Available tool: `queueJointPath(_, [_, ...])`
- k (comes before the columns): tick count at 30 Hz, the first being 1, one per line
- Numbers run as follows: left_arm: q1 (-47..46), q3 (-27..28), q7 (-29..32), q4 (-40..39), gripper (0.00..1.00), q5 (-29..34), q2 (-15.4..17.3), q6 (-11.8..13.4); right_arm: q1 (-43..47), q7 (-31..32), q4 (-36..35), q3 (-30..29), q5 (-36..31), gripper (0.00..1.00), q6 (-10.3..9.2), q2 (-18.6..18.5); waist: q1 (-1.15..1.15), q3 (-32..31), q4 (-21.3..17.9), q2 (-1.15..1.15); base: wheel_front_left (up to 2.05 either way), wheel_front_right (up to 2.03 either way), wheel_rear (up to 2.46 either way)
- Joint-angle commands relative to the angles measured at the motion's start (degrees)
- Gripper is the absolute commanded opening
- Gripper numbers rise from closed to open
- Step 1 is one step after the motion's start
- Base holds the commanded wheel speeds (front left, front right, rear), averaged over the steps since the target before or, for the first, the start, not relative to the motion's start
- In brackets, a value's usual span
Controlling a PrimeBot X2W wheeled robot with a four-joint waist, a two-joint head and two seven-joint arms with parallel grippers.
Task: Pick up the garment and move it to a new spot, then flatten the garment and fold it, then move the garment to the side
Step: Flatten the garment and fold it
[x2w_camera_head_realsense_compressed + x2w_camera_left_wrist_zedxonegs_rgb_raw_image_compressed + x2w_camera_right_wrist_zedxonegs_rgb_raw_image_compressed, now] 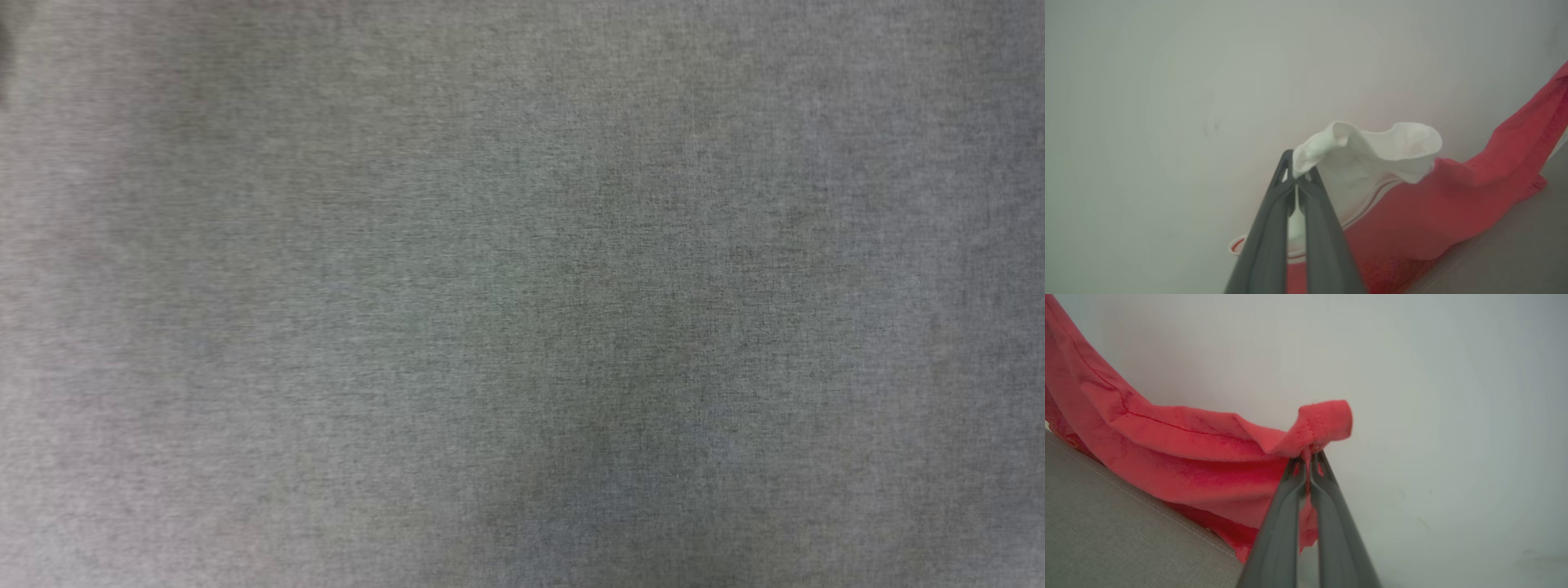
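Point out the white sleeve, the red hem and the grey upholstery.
white sleeve [1412, 143], left wrist view, the flared cuff.
red hem [1327, 416], right wrist view, the curled stitched edge.
grey upholstery [1106, 531], right wrist view, bare weave.

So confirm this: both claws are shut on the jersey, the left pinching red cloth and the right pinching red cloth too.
One part is wrong. The left claw is pinching the white sleeve of the garment, not red cloth; the left wrist view shows it. The right claw is shut on red cloth, as you said.
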Motion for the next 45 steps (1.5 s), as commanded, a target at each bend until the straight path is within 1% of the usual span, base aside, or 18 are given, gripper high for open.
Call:
queueJointPath(1, [2.6, -0.41, -0.41, -0.73, 0.0, -0.37, -0.14, 0.04, 1.31, -0.85, 0.58, 0.72, -0.04, 0.0, -0.09, -0.14, -0.01, -0.96, 0.73, 0.0, 0.0, 0.0, 0.0])
queueJointPath(3, [8.26, -1.73, -0.59, -2.18, 0.0, -0.97, -0.5, 0.01, 4.65, -2.21, 1.8, 1.91, 1.04, 0.0, -0.09, -0.41, -0.01, -2.37, 1.44, 0.0, 0.0, 0.0, 0.0])
queueJointPath(8, [21.63, -3.32, -0.74, -6.96, 0.0, -2.58, 1.21, 0.04, 13.22, -4.24, 3.3, 5.37, 4.34, 0.0, -0.09, -1.12, -0.01, -6.37, 2.08, 0.0, 0.0, 0.0, 0.0])
queueJointPath(13, [35.4, -4.23, -0.65, -12.02, 0.0, -4.63, 3.2, 1.6, 22.22, -5.38, 2.92, 9.57, 8.48, 0.0, -0.09, -2.6, -0.01, -11.8, 2.68, 0.0, 0.0, 0.0, 0.0])
queueJointPath(15, [40.57, -4.57, 0.21, -14.46, 0.0, -6.43, 4.52, 1.54, 25.66, -5.7, 1.82, 11.91, 11.04, 0.0, -0.09, -3.59, -0.01, -14.0, 3.02, 0.0, 0.0, 0.0, 0.0])
queueJointPath(19, [49.97, -5.38, 3.37, -20.89, 0.0, -8.93, 8.5, 2.59, 31.94, -4.47, -1.71, 17.31, 17.32, 0.0, -0.08, -6.67, -0.01, -17.36, 3.64, 0.0, 0.0, 0.0, 0.0])
queueJointPath(22, [56.46, -6.77, 7.07, -26.62, 0.0, -11.42, 11.89, 2.21, 35.76, -3.01, -5.16, 22.08, 20.71, 0.0, -0.08, -10.51, -0.01, -19.89, 3.96, 0.0, 0.0, 0.0, 0.0])
queueJointPath(24, [60.06, -7.28, 9.04, -30.05, 0.0, -12.34, 14.36, 3.16, 38.37, -2.53, -6.98, 23.59, 22.74, 0.0, -0.09, -12.62, -0.01, -21.5, 3.93, 0.0, 0.0, 0.0, 0.0])
queueJointPath(30, [69.06, -9.15, 13.09, -38.89, 0.0, -14.16, 18.85, 6.34, 46.53, -0.94, -11.24, 25.71, 29.59, 0.0, -0.09, -17.84, -0.01, -25.91, 3.86, 0.0, 0.0, 0.0, 0.0])
queueJointPath(34, [74.36, -10.57, 15.3, -43.46, 0.0, -15.75, 20.69, 8.02, 51.99, -0.08, -15.01, 26.58, 33.82, 0.0, -0.09, -20.18, -0.01, -28.88, 3.25, 0.0, 0.0, 0.0, 0.0])
queueJointPath(38, [78.99, -11.66, 17.22, -47.42, 0.0, -17.45, 22.3, 10.18, 57.47, 1.64, -19.51, 27.77, 37.05, 0.0, -0.08, -22.63, -0.01, -31.59, 2.58, 0.0, 0.0, 0.0, 0.0])
queueJointPath(41, [82.48, -12.34, 17.75, -50.3, 0.0, -18.57, 23.38, 11.96, 61.51, 3.02, -22.96, 27.41, 39.45, 0.0, -0.08, -24.56, -0.01, -33.09, 2.16, 0.0, 0.0, 0.0, 0.0])
queueJointPath(44, [85.6, -13.38, 18.69, -53.14, 0.0, -19.5, 24.67, 12.95, 66.2, 4.29, -26.51, 26.98, 41.08, 0.0, -0.08, -26.46, -0.01, -34.33, 1.99, 0.0, 0.0, 0.0, 0.0])
queueJointPath(45, [85.6, -13.38, 18.69, -53.14, 0.0, -19.5, 24.67, 12.95, 66.2, 4.29, -26.51, 26.98, 41.08, 0.0, -0.08, -26.46, -0.01, -34.33, 1.99, 0.0, 0.0, 0.0, 0.0])
